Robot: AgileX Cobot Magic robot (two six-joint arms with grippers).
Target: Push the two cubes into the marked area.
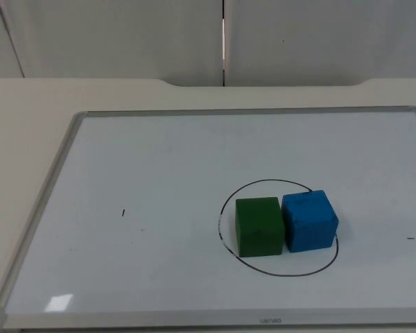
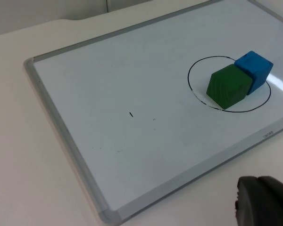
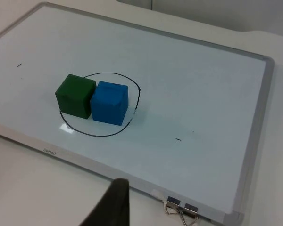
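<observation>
A green cube point(image 1: 258, 226) and a blue cube point(image 1: 309, 220) sit side by side, touching, on the whiteboard point(image 1: 159, 159). Both stand within the black hand-drawn circle point(image 1: 263, 182); the blue cube's outer side reaches the line on the right. The left wrist view has the green cube point(image 2: 228, 85) in front of the blue cube point(image 2: 254, 68), with the left gripper point(image 2: 264, 201) high over the table, well off the board's near edge. From the other side, the right gripper point(image 3: 115, 205) hangs outside the board, apart from the blue cube point(image 3: 109, 102) and green cube point(image 3: 75, 95).
The whiteboard has a grey metal frame point(image 1: 52, 182) lying on the cream table point(image 1: 28, 104). A binder clip point(image 3: 181, 210) sits at the board's edge near the right gripper. Small pen marks point(image 1: 123, 213) dot the board. A grey partition wall point(image 1: 125, 35) stands behind.
</observation>
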